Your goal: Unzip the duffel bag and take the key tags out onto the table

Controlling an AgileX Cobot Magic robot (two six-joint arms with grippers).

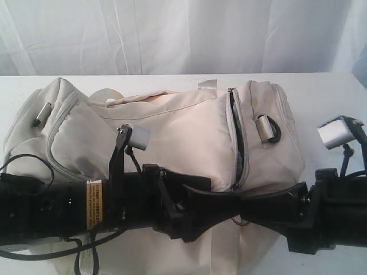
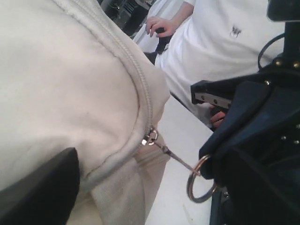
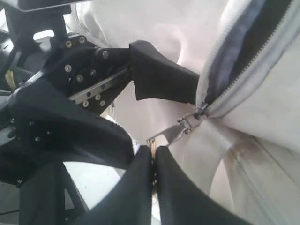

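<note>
Sideways, duffel bag (image 1: 172, 132) long axis left-right on table (image 1: 327, 97), right gripper (image 3: 153, 154) pinching zipper pull (image 3: 174, 133), left gripper (image 1: 198, 203) spread wide

Robot test bench in a lab-like room, white curtain backdrop (image 1: 172, 34), plain white table (image 1: 335, 94), white-shirted person (image 2: 220, 47) close by.

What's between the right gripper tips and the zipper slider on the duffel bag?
Only the metal pull tab, linking the slider on the duffel bag to the shut right gripper pinching it. Clearest in the right wrist view.
</note>
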